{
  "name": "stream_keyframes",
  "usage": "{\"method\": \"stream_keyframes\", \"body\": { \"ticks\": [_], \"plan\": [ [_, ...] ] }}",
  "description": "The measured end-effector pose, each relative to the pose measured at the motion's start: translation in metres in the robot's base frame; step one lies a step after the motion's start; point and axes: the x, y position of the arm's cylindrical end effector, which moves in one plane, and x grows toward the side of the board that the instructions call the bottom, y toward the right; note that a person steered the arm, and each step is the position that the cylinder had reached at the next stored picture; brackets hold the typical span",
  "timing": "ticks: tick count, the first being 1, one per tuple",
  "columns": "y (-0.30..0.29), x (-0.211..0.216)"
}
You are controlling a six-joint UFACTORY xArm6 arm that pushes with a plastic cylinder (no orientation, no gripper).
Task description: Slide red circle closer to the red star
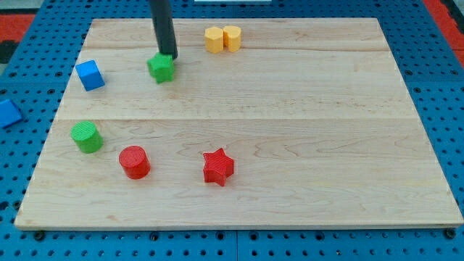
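The board (pixel 239 116) was pale wood with visible grain, laid in planks whose seams ran across the view; it lay on a blue perforated surface (pixel 435 80). The blocks were matte, solid-coloured pieces, apparently plastic.

The rod (pixel 162 25) was dark, straight and smooth. It carried no jaws, so nothing was grasped or released. My tip (pixel 167 56) stood at the upper edge of the green block (pixel 162 69), touching it or just short of it — the view did not settle which. That block's outline was angular, and its shape was a star.

Block count on the board — seven:
- Green, two: the one at my tip, and a green cylinder (pixel 87 136) with a ribbed top, well below my tip and toward the view's left.
- Red, two: the red circle (pixel 135 162), a short cylinder, and the red star (pixel 218 167).
- Yellow, two: a yellow hexagon (pixel 214 40) touching a second yellow block (pixel 233 37), both near my tip, to the view's right and slightly above.
- Blue, one: a blue cube (pixel 90 75), to the view's left of my tip.

The red circle lay well below my tip and slightly to the view's left. The red star lay below my tip and to the view's right. The two were near each other but apart.
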Motion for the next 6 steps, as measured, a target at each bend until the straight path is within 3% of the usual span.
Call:
{"method": "stream_keyframes", "body": {
  "ticks": [1, 2, 3, 4, 5, 6],
  "plan": [
    [0.000, 0.067],
    [0.011, 0.105],
    [0.040, 0.082],
    [0.022, 0.061],
    [-0.024, 0.081],
    [-0.023, 0.102]
  ]
}}
